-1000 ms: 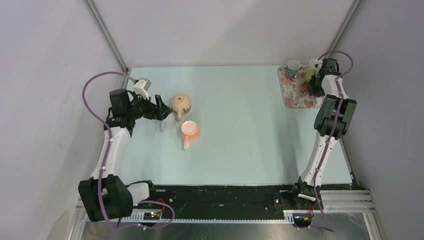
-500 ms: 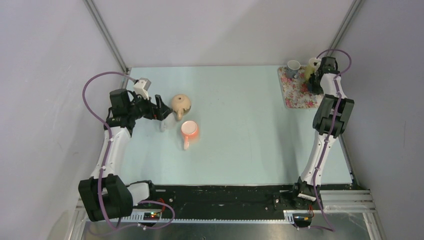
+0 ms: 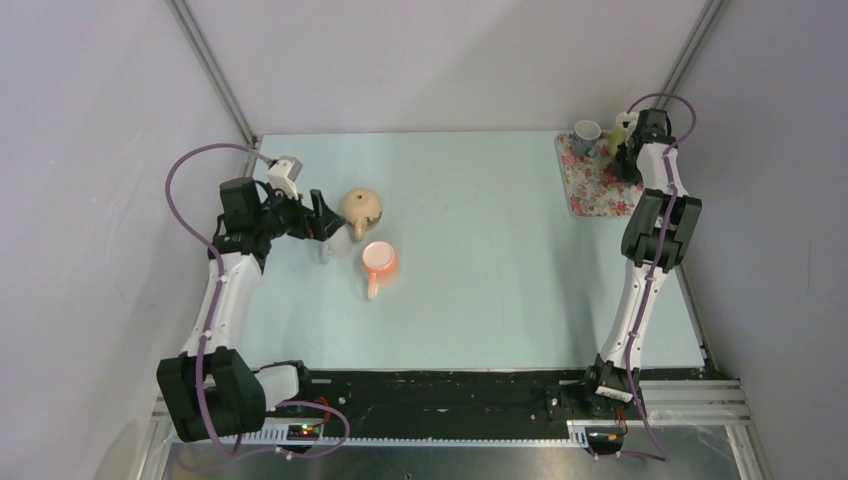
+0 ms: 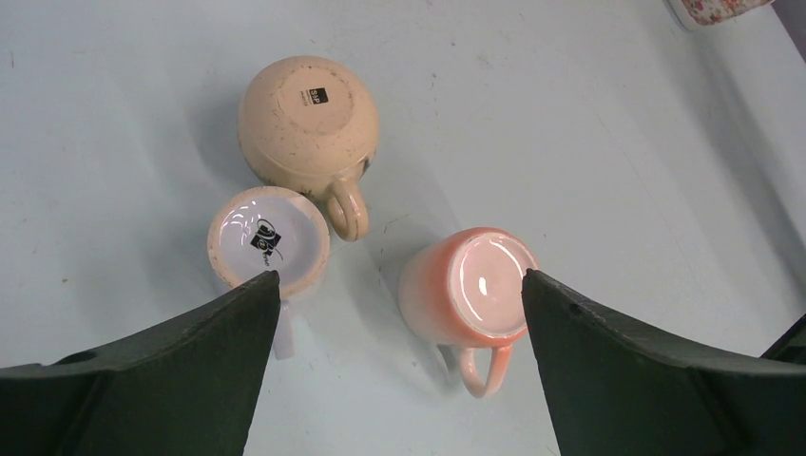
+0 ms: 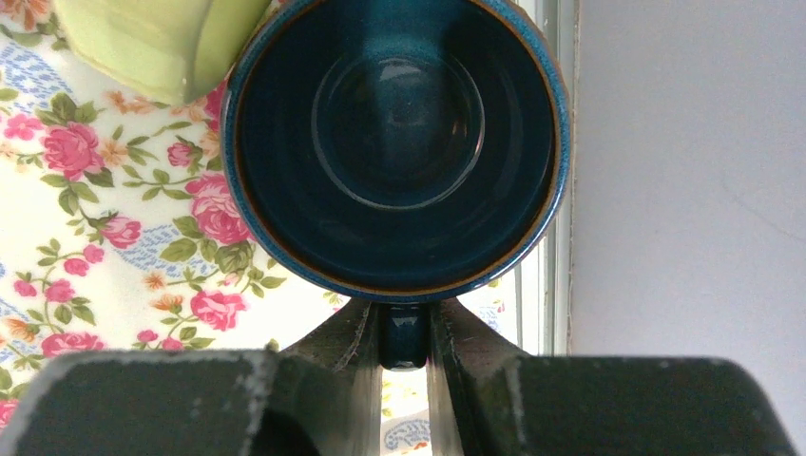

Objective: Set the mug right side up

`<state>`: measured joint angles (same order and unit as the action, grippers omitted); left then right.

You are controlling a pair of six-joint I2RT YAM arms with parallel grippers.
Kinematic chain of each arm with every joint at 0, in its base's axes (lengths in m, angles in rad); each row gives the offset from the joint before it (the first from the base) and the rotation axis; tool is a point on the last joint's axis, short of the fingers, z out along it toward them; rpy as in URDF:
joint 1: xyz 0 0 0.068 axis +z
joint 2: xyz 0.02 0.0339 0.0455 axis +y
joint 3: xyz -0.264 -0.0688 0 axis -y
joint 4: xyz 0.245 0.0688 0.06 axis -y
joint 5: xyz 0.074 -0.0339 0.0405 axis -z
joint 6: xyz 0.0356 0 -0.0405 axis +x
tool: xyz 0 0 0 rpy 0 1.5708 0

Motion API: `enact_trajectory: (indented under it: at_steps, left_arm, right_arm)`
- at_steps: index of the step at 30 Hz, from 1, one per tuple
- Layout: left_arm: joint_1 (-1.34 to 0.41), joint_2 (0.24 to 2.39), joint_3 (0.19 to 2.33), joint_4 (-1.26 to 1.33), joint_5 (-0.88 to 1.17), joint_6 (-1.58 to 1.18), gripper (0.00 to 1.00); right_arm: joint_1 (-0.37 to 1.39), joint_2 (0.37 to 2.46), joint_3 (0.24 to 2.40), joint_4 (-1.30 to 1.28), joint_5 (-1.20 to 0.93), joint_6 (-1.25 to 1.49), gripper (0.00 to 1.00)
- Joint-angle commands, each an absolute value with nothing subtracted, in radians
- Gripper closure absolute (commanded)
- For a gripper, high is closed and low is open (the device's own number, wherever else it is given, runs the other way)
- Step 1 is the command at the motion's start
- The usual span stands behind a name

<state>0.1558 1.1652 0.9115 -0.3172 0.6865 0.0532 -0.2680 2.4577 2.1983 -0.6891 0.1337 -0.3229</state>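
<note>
Right wrist: right pincer (image 5: 404,334) clamped on blue mug's handle (image 5: 404,350) near table edge (image 5: 547,285); left pincer (image 4: 399,277) apart.

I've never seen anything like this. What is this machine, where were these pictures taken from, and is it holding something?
A left arm and a right arm, both robots, are bolted to a table. The wide picture comes from a fixed camera overhead; the other two from a camera on each wrist. The left end effector is wide open above three upside-down mugs: a tan mug, a white mug and an orange mug. At the far right corner, the right end effector is shut on the handle of a dark blue mug, mouth up, over a floral tray. A green mug sits beside it, and a grey mug stands on the tray.
</note>
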Motion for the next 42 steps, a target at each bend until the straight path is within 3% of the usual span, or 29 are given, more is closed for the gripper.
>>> enact_trajectory:
  at_steps: [1, 8, 19, 25, 30, 35, 42]
  left_arm:
    - [0.163, 1.155, 0.909, -0.303, 0.69, 0.066, 0.0]
    - [0.161, 1.143, 0.904, -0.303, 0.686, 0.07, 0.0]
    - [0.163, 1.123, 0.894, -0.304, 0.667, 0.082, 0.0]
    - [0.163, 1.093, 0.885, -0.307, 0.529, 0.116, 0.0]
    - [0.163, 1.144, 0.896, -0.318, 0.439, 0.169, 0.0]
    - [0.161, 1.222, 0.903, -0.321, 0.38, 0.267, 0.0]
    - [0.143, 1.386, 0.993, -0.36, 0.353, 0.301, 0.0]
  right_arm:
    - [-0.252, 2.489, 2.235, -0.726, 0.15, -0.355, 1.0]
    - [-0.253, 2.441, 2.159, -0.728, 0.13, -0.344, 0.68]
    - [-0.272, 2.297, 2.058, -0.756, 0.07, -0.311, 0.4]
    - [-0.274, 2.125, 1.95, -0.784, -0.019, -0.26, 0.31]
    - [-0.216, 1.859, 1.719, -0.687, -0.048, -0.251, 0.26]
    - [-0.092, 1.646, 1.543, -0.619, -0.1, -0.247, 0.25]
    - [0.082, 1.528, 1.441, -0.602, -0.128, -0.229, 0.24]
